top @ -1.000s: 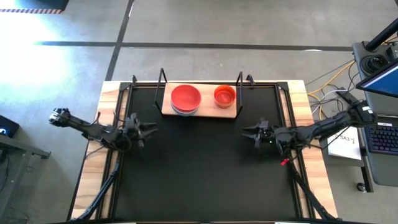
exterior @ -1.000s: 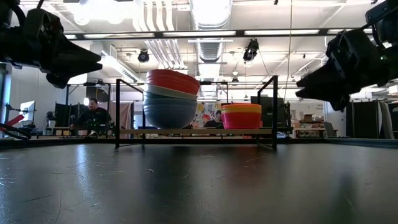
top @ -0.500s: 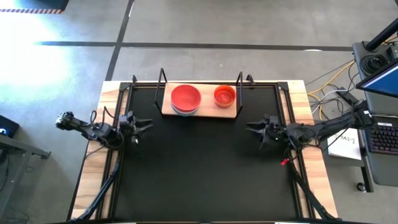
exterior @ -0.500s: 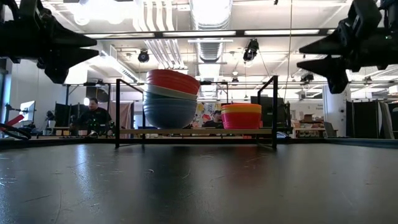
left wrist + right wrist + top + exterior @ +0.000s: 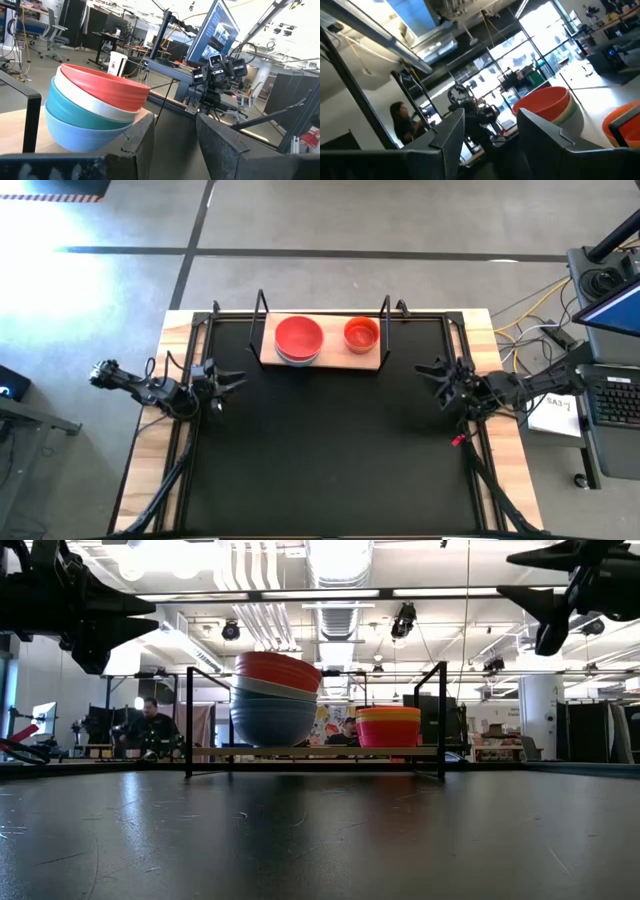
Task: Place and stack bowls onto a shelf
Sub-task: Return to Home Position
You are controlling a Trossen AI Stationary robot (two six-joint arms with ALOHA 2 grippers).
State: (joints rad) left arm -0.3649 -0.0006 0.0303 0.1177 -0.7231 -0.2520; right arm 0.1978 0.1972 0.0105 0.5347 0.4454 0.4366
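Ahead of both pairs of fingers, at the far edge of the table (image 5: 148, 450), the shelf (image 5: 331, 358) carries every bowl in view, nested in two stacks. The larger stack, nearer the left fingers (image 5: 236, 378), has a red bowl (image 5: 298, 337) on top. The left wrist view shows white, teal and pale blue bowls beneath it. The smaller stack, nearer the right fingers (image 5: 425, 370), is topped by an orange bowl (image 5: 361, 333), and the low view shows yellow and magenta rims under it. Nesting them this way probably lets both stacks fit between the wire uprights.

Both pairs of fingers are spread apart and hold nothing. Each hangs above a side margin of the black mat (image 5: 320, 460), well apart from the shelf. That fits arms with nothing left to carry heading to rest, so the stacking looks finished.

No brand is legible. The monitor (image 5: 212, 30) beyond the left fingers carries marks too small to read, while the white sheet (image 5: 558, 412) beside the right arm seems to read SA3-7.
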